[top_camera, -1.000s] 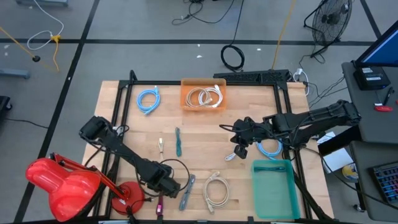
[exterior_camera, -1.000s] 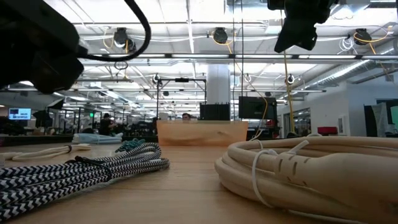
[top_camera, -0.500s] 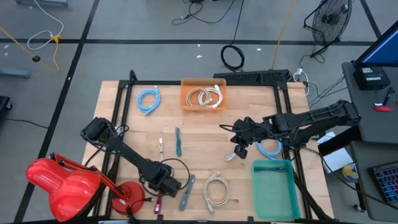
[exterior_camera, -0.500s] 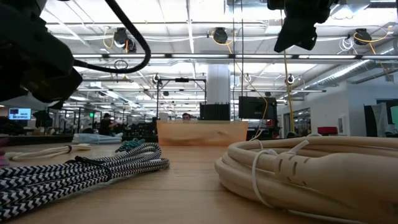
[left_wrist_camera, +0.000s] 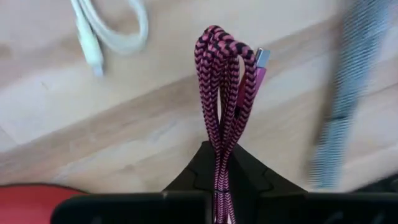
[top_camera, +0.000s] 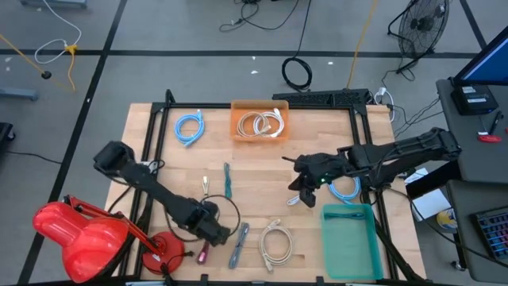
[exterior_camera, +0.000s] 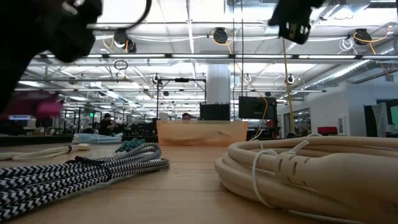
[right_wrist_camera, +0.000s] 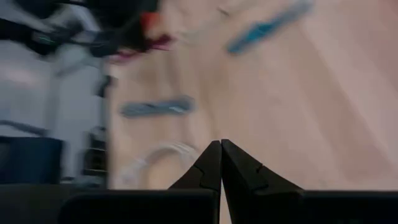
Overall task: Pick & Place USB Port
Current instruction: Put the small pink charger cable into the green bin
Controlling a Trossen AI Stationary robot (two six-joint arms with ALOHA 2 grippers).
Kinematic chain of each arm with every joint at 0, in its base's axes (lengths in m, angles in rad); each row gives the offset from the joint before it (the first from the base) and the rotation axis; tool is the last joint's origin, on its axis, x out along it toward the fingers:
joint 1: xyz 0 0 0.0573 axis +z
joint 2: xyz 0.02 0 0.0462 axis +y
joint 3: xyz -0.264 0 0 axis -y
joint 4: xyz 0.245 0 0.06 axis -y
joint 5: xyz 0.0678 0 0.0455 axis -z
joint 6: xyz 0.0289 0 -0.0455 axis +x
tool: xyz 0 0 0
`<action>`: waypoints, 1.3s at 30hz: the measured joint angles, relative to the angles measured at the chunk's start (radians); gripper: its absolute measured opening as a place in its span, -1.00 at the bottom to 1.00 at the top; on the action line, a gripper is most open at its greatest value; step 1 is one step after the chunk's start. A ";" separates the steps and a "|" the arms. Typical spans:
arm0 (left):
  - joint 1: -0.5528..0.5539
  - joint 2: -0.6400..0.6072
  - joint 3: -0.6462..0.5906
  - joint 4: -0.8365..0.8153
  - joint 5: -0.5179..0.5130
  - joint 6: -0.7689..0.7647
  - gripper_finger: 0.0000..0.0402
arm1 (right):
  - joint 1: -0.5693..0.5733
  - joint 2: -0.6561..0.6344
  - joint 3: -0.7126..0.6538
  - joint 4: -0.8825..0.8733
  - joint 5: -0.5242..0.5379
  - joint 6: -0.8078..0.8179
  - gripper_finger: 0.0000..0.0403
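Note:
A pink-and-black braided USB cable [left_wrist_camera: 219, 93], folded into a bundle with its metal plug [left_wrist_camera: 262, 57] at the looped end, hangs from my left gripper [top_camera: 208, 238] near the table's front edge, left of centre. That gripper is shut on it. In the low view the cable is a pink blur [exterior_camera: 37, 106] above the tabletop. My right gripper [top_camera: 305, 191] hangs shut and empty above the table's right half, beside the teal bin [top_camera: 349, 238]; its fingertips [right_wrist_camera: 221, 146] meet. My left gripper pinches several strands of the folded pink cable [left_wrist_camera: 218, 163] between its two fingers. The fingers come from above, pointing steeply down and along the bundle. The looped end [left_wrist_camera: 214, 37] and the plug hang below the fingers, toward the table.
A black-and-white braided cable [top_camera: 239, 245] and a white coil [top_camera: 275, 241] lie just right of my left gripper. A teal cable [top_camera: 228, 181], a blue coil [top_camera: 189, 127], an orange bin of white cables [top_camera: 259, 121] and a red lamp [top_camera: 75, 234] are around.
My left gripper has shut on the pink cable and risen, lifting the bundle off the table. My right gripper has tipped a little and stayed shut.

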 joint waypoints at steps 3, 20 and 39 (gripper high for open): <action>0.010 -0.110 0.000 0.000 -0.200 -0.004 -0.91 | 0.000 -0.016 0.000 0.099 -0.056 0.000 -1.00; 0.247 -0.399 0.001 0.495 -0.711 0.762 -0.91 | -0.084 -0.096 0.000 0.630 -0.170 0.205 -0.72; 0.345 -0.366 0.102 0.858 -0.476 1.045 -0.91 | -0.135 -0.074 0.000 0.547 -0.133 0.175 0.03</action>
